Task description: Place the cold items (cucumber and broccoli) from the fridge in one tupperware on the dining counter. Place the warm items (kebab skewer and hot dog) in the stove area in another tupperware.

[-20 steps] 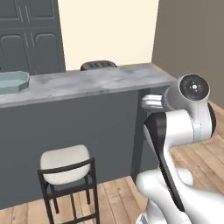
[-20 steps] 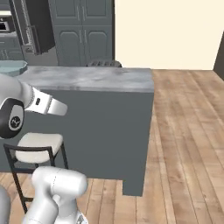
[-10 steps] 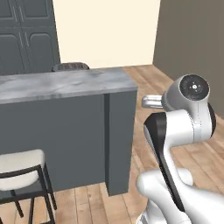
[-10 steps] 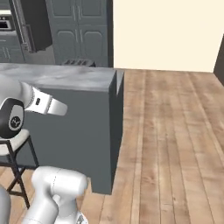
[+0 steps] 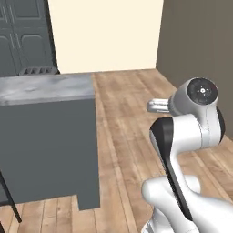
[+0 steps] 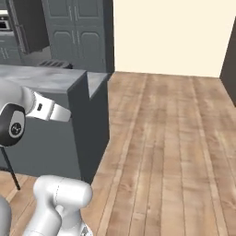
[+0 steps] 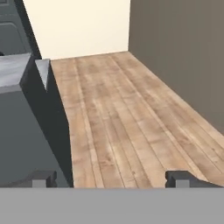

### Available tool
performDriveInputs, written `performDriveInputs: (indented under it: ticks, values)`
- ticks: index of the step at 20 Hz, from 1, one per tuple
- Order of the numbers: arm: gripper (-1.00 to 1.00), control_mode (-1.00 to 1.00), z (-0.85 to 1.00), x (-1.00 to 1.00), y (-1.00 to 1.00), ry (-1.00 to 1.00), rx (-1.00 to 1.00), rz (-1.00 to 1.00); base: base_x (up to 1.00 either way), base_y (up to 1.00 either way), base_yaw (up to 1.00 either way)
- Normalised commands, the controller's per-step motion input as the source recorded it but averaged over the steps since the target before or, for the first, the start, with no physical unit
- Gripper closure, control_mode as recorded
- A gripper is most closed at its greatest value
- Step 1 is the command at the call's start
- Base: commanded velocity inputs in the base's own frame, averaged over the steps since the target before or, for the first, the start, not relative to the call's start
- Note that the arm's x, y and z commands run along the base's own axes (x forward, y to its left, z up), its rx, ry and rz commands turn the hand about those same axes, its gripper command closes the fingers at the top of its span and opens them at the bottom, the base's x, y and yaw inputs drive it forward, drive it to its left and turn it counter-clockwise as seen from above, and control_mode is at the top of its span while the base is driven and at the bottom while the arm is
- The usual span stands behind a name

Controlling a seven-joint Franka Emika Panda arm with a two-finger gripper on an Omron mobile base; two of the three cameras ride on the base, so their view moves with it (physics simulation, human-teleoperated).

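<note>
Left base view: my arm [image 5: 191, 136] is folded up right of the counter [image 5: 45, 88]; no food or tubs on its near end.
Right base view: fridge [image 6: 27, 27] stands behind the counter [image 6: 55, 78].
Hand view: my gripper [image 7: 111, 178] is spread wide, empty, over floor [image 7: 131, 113] right of the counter. I judge cucumber firm and slick, so grip its middle; broccoli light, so grip its stalk.

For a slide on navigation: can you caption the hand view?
Open gripper looking along the wood floor past the end of the grey dining counter, nothing held.
</note>
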Motion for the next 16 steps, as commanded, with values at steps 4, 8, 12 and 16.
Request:
performDriveInputs:
  ticks: [4, 8, 12, 16]
  values:
    - [-1.00, 1.00, 0.00, 0.00, 0.00, 0.00, 0.00, 0.00, 0.66, -0.87, 0.32]
    - [-1.00, 1.00, 0.00, 0.00, 0.00, 0.00, 0.00, 0.00, 0.86, -0.80, 0.46]
    - [-1.00, 1.00, 0.00, 0.00, 0.00, 0.00, 0.00, 0.00, 0.79, -0.82, 0.53]
    - [-1.00, 1.00, 0.00, 0.00, 0.00, 0.00, 0.00, 0.00, 0.71, -0.85, 0.54]
